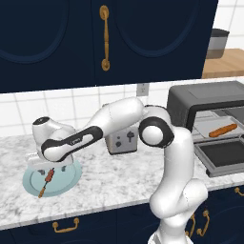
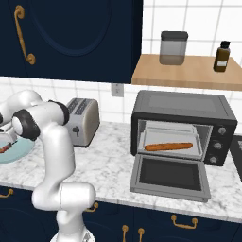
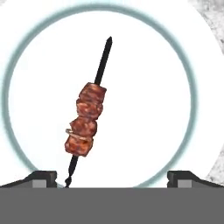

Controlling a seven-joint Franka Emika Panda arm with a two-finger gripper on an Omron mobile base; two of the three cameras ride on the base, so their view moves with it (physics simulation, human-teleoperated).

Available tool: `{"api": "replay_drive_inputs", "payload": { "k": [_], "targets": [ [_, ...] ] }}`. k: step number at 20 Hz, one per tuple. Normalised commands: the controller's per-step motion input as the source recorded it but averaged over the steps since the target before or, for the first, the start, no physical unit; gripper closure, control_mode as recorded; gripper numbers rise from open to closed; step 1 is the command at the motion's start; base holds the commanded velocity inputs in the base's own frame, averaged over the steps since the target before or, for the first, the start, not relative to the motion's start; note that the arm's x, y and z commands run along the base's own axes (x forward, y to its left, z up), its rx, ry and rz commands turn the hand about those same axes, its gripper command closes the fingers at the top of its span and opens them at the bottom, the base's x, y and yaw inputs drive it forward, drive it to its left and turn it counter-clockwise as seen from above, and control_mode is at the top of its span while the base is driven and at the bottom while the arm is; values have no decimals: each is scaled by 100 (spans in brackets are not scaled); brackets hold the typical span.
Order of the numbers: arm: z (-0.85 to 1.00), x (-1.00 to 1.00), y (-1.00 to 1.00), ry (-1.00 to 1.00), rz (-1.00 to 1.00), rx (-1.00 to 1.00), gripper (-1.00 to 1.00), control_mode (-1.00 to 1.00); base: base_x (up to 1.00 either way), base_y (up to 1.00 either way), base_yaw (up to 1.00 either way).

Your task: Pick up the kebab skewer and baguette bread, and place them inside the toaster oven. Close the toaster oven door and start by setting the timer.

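The kebab skewer point(image 3: 86, 119), a thin dark stick with red-brown meat chunks at its middle, lies on a round pale blue plate point(image 1: 66, 183) at the counter's left. My gripper point(image 3: 113, 177) hangs straight above it, open, its fingertips point(image 3: 43, 177) spread wide with nothing between them. In the left base view the hand sits just over the skewer point(image 1: 47, 181). The baguette bread point(image 2: 168, 146) lies on the tray inside the toaster oven point(image 2: 184, 106). The toaster oven door point(image 2: 170, 175) is folded down, open.
A silver two-slot toaster point(image 2: 82, 120) stands between the plate and the oven. A wooden shelf point(image 2: 189, 71) above the oven holds a grey canister point(image 2: 173, 47) and a dark bottle point(image 2: 221, 56). Dark blue cabinets hang overhead.
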Motion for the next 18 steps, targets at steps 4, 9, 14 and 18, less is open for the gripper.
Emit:
{"api": "replay_drive_inputs", "payload": {
  "k": [4,9,14,18],
  "targets": [
    [-36,6,-1,-10,0,2,-100,-100,0,0,0],
    [-25,5,0,-5,-6,11,-100,-100,0,0,0],
    [-23,13,0,-2,-13,9,-100,-100,0,0,0],
    [-29,9,0,-3,-14,4,-100,-100,0,0,0]
  ]
}}
